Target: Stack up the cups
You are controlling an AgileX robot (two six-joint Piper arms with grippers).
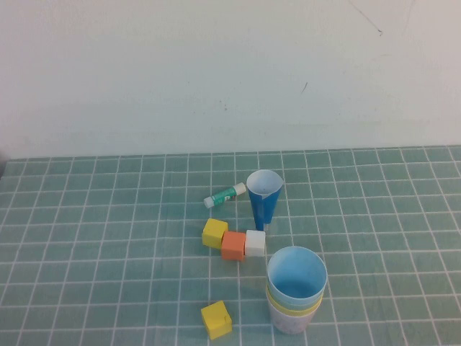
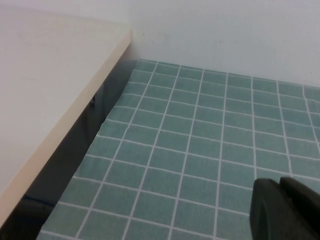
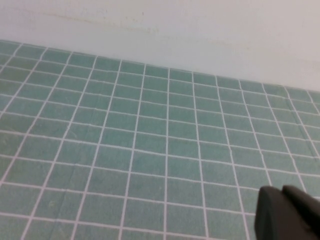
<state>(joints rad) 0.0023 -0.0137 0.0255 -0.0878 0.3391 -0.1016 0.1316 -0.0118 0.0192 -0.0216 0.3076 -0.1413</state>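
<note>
**Desk:** Green-tiled worktop [image 1: 108, 238] under a white wall [image 1: 216, 72]. What stands on it?

**Photographer:** Largest first: the wide plastic cups [image 1: 295, 290] stand nested in one upright stack near the front edge, right of centre. A light blue tumbler sits on top, with a pale green rim and a yellow rim showing beneath it and a pinkish cup at the bottom. Behind them, a narrow dark blue cone-shaped cup with a white inside [image 1: 263, 197] stands mouth up.

**Desk:** And the smaller items?

**Photographer:** A row of three touching cubes lies between the cone and the stack: a yellow block [image 1: 215, 233], an orange block [image 1: 234, 245] and a white block [image 1: 255, 244]. A second yellow cube [image 1: 216, 320] sits apart, left of the stack. A green-and-white glue stick [image 1: 225, 194] lies on its side just left of the cone.

**Desk:** The arms?

**Photographer:** Neither appears from above. Each wrist camera shows its own black tip over bare tiles: left gripper [image 2: 286, 210], right gripper [image 3: 287, 214], fingers clenched together, grasping nothing.
</note>
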